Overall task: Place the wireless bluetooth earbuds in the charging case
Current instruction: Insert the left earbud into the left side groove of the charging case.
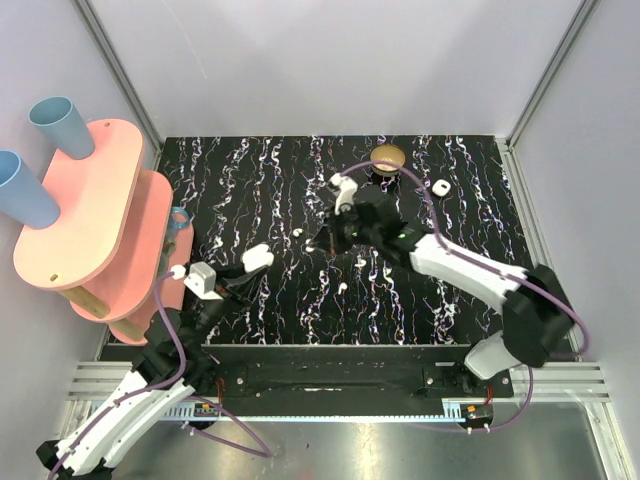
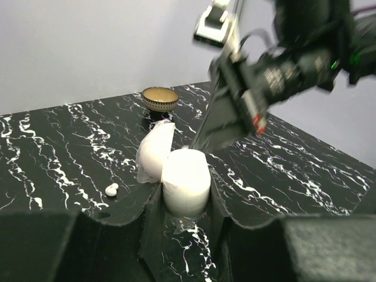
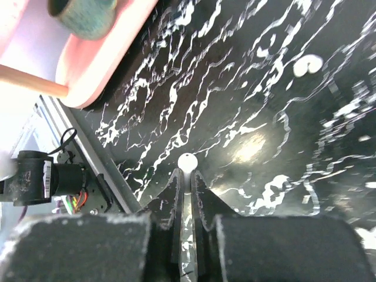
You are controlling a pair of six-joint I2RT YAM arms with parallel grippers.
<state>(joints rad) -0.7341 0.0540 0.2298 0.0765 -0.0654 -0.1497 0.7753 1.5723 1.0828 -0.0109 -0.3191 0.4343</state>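
1. spanning the floor of the cell: black tabletop streaked with white veins.
2. standing along its left edge: pink tiered shelf, with two blue cups at the outer rim.
3. reaching from the near right corner toward the middle of the table: right arm, bent at the elbow, wrist turned leftward.
4. lying low at the near left corner: left arm, stretched toward the table's left half.
5. clamped on the base of the charging case: left gripper, with a dark finger against each side. holds the case upright over the left-middle of the table; cannot tell whether it touches the surface.
6. pressed almost together, with only a thin slit showing: right gripper, low over the table beyond the case. seems to pinch an earbud at the very tips, with the round white head poking out past them.
7. sitting near the far edge, well apart from the case: gold dish on a black base.
8. hinged back to the left of the case's base in the left wrist view: lid, standing open.
9. lying loose on the table just right of the held case: second earbud, apart from both grippers.
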